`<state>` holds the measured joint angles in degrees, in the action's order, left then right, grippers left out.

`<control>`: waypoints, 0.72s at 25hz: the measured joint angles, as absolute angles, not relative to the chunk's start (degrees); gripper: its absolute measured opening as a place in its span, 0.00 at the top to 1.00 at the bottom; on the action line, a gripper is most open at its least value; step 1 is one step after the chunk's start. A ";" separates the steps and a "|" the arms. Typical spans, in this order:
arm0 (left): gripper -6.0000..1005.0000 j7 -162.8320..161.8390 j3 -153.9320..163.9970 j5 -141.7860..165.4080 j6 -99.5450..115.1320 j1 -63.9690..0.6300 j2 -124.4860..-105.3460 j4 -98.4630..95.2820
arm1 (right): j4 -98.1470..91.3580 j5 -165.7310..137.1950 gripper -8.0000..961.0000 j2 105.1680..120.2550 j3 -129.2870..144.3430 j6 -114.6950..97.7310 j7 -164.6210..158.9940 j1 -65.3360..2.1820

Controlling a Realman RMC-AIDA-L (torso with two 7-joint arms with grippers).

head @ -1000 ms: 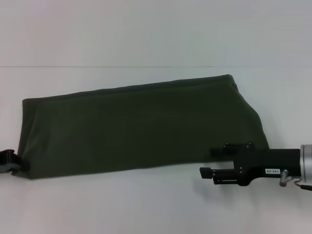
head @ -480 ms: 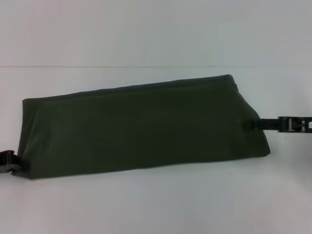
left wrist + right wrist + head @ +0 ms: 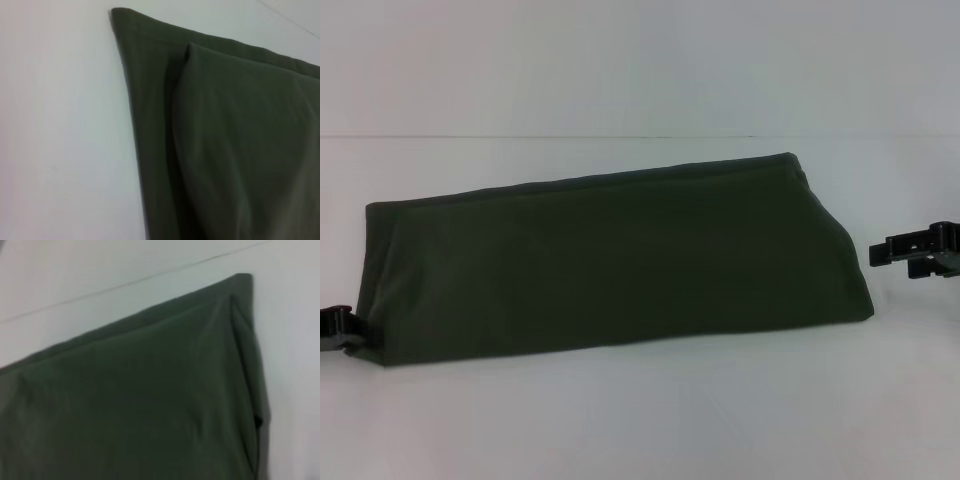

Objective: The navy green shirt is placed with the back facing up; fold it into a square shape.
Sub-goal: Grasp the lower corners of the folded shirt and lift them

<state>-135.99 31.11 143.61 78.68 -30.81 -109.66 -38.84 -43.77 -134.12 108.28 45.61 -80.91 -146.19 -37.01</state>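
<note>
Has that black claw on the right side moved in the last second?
Yes. The right gripper has pulled off the navy green shirt, going up and outward past the shirt's right edge, toward the picture's right border.

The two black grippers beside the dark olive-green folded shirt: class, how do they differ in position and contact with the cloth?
The left gripper sits at the near left corner of the dark olive-green folded shirt, against its edge; the right gripper stands off the right end, with bare white table between. The left one is mostly cut off by the head view's edge; more of the right shows. Both are black.
</note>
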 joint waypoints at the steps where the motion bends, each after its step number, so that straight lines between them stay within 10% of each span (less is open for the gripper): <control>1: 0.98 -135.95 31.11 143.61 78.70 -30.88 -109.67 -38.84 | -43.61 -135.46 0.17 108.41 45.59 -80.66 -146.51 -37.67; 18: 0.98 -135.79 31.10 143.61 78.66 -31.12 -109.54 -38.85 | -37.35 -143.69 0.17 111.52 49.59 -72.79 -147.59 -43.71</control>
